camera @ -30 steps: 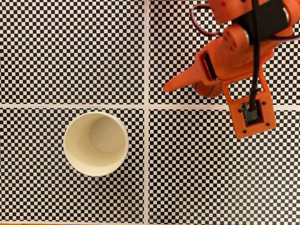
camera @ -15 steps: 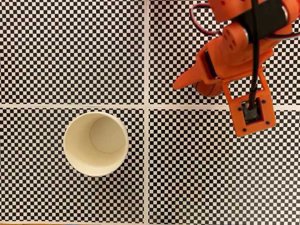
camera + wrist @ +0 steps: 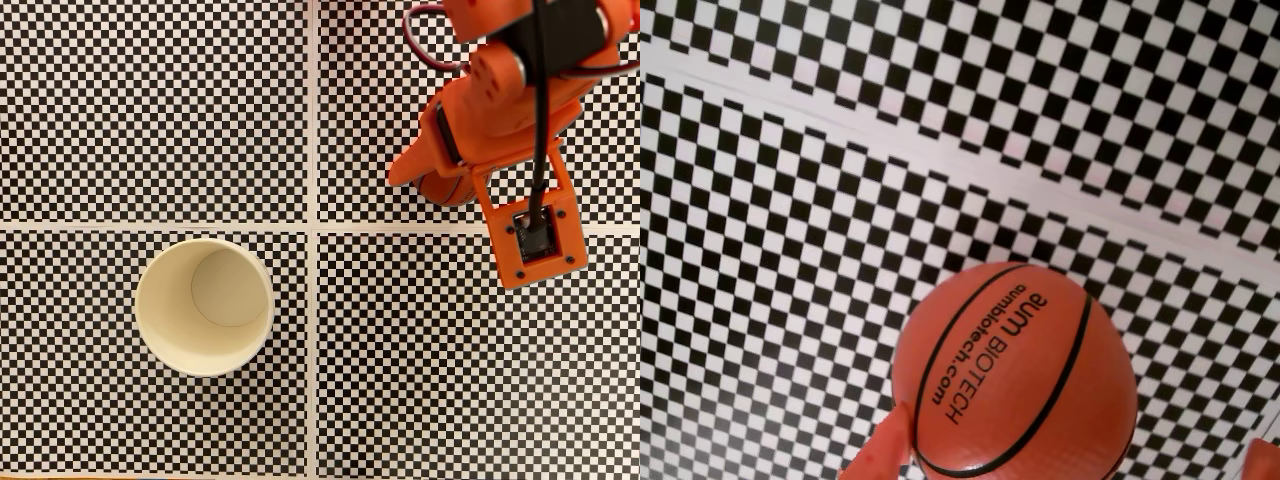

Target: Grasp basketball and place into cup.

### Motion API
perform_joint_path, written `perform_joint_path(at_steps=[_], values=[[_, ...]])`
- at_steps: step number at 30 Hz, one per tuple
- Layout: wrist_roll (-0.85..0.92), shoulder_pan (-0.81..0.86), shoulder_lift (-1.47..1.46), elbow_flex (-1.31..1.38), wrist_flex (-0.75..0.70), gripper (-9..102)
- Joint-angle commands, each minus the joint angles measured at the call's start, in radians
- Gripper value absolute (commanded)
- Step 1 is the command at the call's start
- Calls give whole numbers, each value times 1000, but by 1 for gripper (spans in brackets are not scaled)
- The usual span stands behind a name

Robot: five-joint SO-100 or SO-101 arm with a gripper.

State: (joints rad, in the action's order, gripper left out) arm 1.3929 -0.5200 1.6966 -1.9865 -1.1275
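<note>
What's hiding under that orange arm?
A basketball peeks from beneath the tool, most of it covered. The wrist view shows it on the checkered table. The cup stands apart, empty.

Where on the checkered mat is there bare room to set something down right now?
Fixed view: the upper-left panel above the cup is bare, as is the lower-right panel below the gripper. The upper-right panel is crowded: the arm sits over the basketball there.
</note>
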Motion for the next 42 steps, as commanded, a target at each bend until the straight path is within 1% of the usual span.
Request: perform_joint_path(at_steps=[1,4,6,8,11,18,22,31,36,39,42], values=[[0,21,-18,-14,9,43],[-3,23,-23,-31,31,42],[2,28,-23,-40,40,40],[18,40,-11,-66,55,32],[9,44,40,-143,133,26],[34,67,57,-161,141,11],[35,69,51,-160,141,10],[35,81,71,-167,141,5],[49,97,126,-176,132,5],[55,104,166,-175,107,6],[58,104,192,-143,48,7]])
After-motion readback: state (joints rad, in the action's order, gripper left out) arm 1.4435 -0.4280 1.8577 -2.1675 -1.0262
